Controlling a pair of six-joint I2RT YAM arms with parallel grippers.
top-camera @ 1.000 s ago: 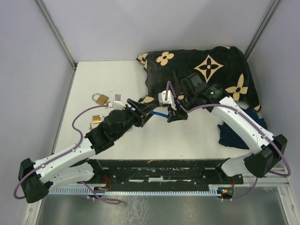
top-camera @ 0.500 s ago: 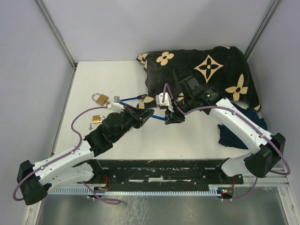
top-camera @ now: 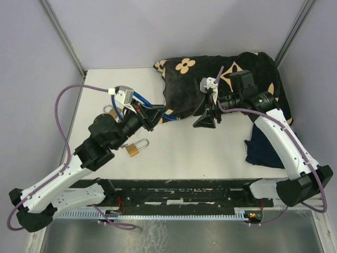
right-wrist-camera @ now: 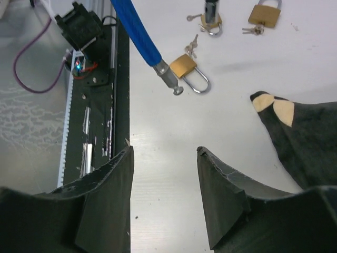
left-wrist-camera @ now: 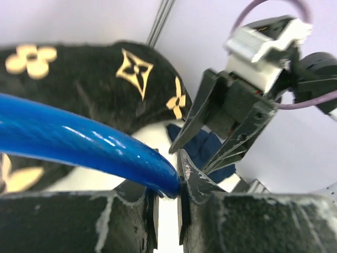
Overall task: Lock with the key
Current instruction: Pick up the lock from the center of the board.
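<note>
Pinching a blue cable (left-wrist-camera: 79,137) in the left gripper (left-wrist-camera: 179,184), fingers almost pressed together. Spread and holding nothing at the right gripper (right-wrist-camera: 164,153), opposite the left one. On the white table (top-camera: 210,153), under the left arm, 1 brass padlock (top-camera: 132,150) with open shackle, keys (right-wrist-camera: 192,46) at its body, well apart from both grippers.

Pale grey walls (top-camera: 174,31) — white table (top-camera: 100,84)

The left gripper (top-camera: 155,116) has clamped onto the cable (top-camera: 142,101) and lifted it away. The right gripper (top-camera: 208,119) has let go, spread its jaws and drawn back, well apart from the left.
</note>
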